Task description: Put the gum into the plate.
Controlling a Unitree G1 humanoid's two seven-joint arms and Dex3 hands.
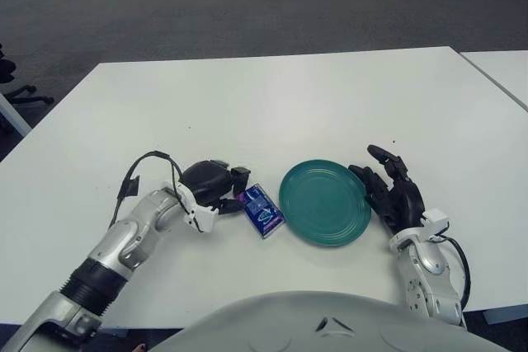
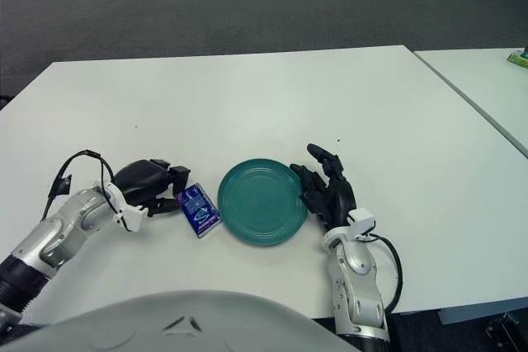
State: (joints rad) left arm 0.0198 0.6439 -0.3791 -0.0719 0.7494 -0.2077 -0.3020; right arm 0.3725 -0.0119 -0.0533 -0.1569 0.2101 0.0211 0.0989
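I stand at a white table (image 1: 272,96) that fills most of my view, with a second white table (image 1: 499,72) just beside it on my right, a narrow gap between them. Beyond lies dark grey carpet (image 1: 206,6). A black office chair (image 1: 16,92) shows at my far left.

- I can't read the print on the gum (image 1: 261,210), too small.
- My left hand (image 1: 216,185) shows its fingertips where they meet the pack, so the contact's in view.
- Left arm runs off the bottom edge.
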